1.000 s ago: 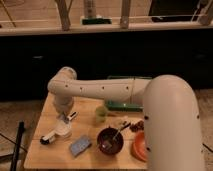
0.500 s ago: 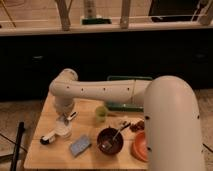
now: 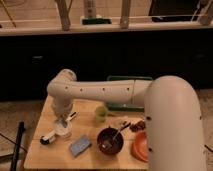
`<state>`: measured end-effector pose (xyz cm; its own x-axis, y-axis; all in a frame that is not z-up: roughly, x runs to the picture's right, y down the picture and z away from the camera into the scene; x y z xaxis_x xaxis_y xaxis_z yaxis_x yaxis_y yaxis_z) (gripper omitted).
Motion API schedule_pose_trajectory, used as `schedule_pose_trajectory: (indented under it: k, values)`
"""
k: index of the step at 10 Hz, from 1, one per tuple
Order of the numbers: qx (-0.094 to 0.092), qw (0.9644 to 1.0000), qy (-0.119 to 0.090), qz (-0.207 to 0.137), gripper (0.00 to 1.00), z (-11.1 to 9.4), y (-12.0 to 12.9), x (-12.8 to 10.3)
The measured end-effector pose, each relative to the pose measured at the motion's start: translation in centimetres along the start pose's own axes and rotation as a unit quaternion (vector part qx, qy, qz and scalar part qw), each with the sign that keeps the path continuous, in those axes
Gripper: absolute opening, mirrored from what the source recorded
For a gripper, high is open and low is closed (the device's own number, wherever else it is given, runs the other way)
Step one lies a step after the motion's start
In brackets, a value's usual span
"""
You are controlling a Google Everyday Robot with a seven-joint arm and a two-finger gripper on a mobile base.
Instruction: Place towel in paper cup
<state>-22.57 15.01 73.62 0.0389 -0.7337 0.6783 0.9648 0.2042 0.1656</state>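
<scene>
Closest to the camera, at the right, the robot's broad white rounded arm housing (image 3: 172,127) filled the frame from the bottom edge up. Beside it, along the front of the light wooden table (image 3: 37,159), lay a flat blue-grey rectangular pad (image 3: 80,146), then a dark brown round bowl (image 3: 110,141) with a utensil leaning in it, then an orange round plate (image 3: 140,146) partly cut off by the arm housing.

A little further back on the left stood the small white paper cup (image 3: 64,132), upright, with a black-and-white stick-shaped object (image 3: 47,138) just to its left. The gripper (image 3: 63,123) hung straight down right over the cup's mouth, at or just inside its rim; whether it was open, closed or gripping anything could not be told, and it hid what lay inside the cup.

Further in, near the table's middle, a yellow-green cup (image 3: 101,113) stood apart from the paper cup, and a small crumpled white thing (image 3: 121,121) lay near the bowl. Behind these, the long white perforated forearm (image 3: 102,91) crossed above the table, partly covering a dark green tray (image 3: 127,106) at the back edge. Beyond rose a dark counter front (image 3: 100,55).
</scene>
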Motion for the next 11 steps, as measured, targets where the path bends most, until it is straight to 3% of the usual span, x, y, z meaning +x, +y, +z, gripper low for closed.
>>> schedule_pose_trajectory:
  k: [5,11]
  values:
    - [-0.007,0.9996,-0.028,-0.008,0.0,0.1,0.2,-1.6]
    - [-0.017,0.9988,-0.045,-0.007,0.0,0.7,0.5,-1.6]
